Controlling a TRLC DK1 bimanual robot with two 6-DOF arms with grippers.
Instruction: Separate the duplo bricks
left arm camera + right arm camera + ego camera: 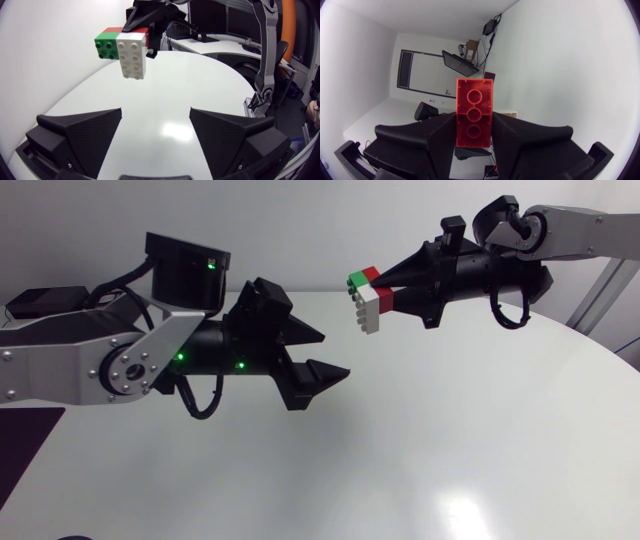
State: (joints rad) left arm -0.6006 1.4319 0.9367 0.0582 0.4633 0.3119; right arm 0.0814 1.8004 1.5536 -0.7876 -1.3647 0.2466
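Observation:
A small stack of duplo bricks hangs in the air above the table's far side. It is a red brick with a green brick and a longer white brick stuck to its face. My right gripper is shut on the red brick, whose hollow underside shows between its fingers. My left gripper stands open a short way from the stack, nothing between its fingers. In the left wrist view the green brick and white brick face me, studs forward, ahead of the open jaws.
The round white table lies under both arms with nothing on the part that shows. Its curved edge runs down the right side. A dark patch lies at the left edge below my left arm.

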